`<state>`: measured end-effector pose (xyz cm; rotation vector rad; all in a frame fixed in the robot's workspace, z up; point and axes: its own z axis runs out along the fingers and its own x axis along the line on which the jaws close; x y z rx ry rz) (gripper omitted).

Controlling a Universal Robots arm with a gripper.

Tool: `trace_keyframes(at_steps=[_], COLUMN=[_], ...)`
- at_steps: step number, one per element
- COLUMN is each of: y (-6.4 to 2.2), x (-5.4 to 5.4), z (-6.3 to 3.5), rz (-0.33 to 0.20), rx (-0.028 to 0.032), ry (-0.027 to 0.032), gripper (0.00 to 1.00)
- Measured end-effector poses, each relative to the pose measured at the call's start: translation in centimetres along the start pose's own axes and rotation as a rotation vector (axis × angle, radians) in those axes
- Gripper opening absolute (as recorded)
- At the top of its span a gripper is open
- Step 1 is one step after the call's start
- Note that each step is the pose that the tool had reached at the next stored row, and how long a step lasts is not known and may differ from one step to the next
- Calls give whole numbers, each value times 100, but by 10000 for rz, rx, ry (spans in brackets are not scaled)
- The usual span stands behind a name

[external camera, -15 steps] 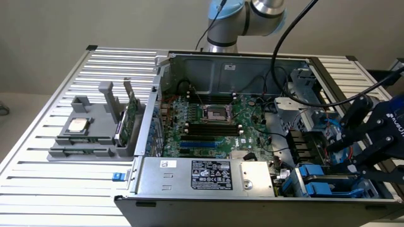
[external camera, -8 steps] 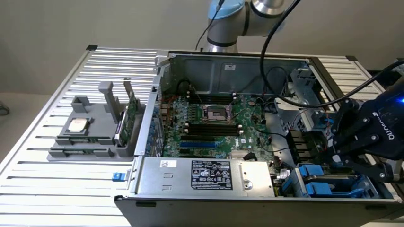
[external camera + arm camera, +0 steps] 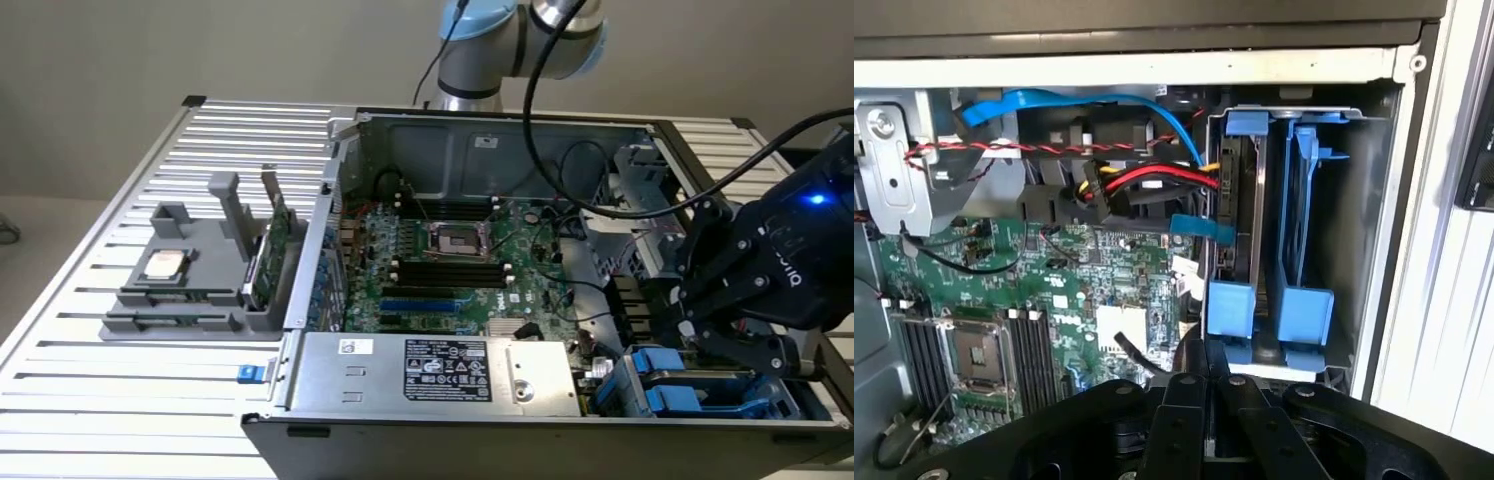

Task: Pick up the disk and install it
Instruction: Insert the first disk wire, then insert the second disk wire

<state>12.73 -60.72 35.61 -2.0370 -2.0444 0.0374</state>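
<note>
We see an open metal PC case [image 3: 481, 150] lying on a ribbed white slatted table [image 3: 120, 350], green motherboard [image 3: 454, 270] exposed, with the bare square CPU socket [image 3: 453, 239] in its middle. A boxy silver power supply [image 3: 441, 370] with a black-print label sits at the near edge.

The black gripper [image 3: 747, 345] hangs over the drive bay at the exterior view's right. In the wrist view the gripper [image 3: 1206, 385] has its two matte black fingers [image 3: 1184, 410] pressed together, nothing between them; we read it as closed and empty.

The disk [image 3: 1239, 215] stands on edge in the bay, a dark flat slab framed by its glossy blue plastic carrier, its blue tab [image 3: 1230, 306] just beyond the fingertips. Whether they touch it, we cannot tell. A second blue carrier [image 3: 1304, 250] stands beside it in the next slot. Red, yellow and black wires [image 3: 1154, 182] and a flat blue cable [image 3: 1154, 110] run to the disk's side.

On the exterior view's left, a grey plastic holder [image 3: 187, 280] carries a small square silver chip [image 3: 163, 264] and an upright green circuit card [image 3: 274, 260].
</note>
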Motion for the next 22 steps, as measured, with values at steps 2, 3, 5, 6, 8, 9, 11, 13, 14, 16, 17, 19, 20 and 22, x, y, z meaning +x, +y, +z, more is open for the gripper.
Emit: trace_keyframes(at_steps=[2, 3, 5, 6, 8, 9, 11, 13, 14, 16, 17, 19, 20, 22], y=[-47, -62, -68, -69, -69, -69, -70, -70, -70, -71, -71, -71, -72, -72], x=[6, 8, 7, 8, 8, 8, 8, 8, 8, 8, 8, 8, 7, 8], z=[-31, -38, -41, -41, -41, -41, -41, -41, -41, -41, -41, -41, -41, -41], rz=[-11, -15, -19, -19, -20, -19, -19, -19, -19, -19, -19, -19, -19, -19], rx=[-65, -88, -96, -96, -96, -96, -96, -96, -96, -96, -96, -96, -96, -96], ry=[5, 7, 15, 16, 16, 15, 15, 15, 15, 15, 15, 15, 15, 15], gripper=[11, 11, 11, 11, 11, 11, 11, 11, 11, 11, 11, 11, 11, 11])
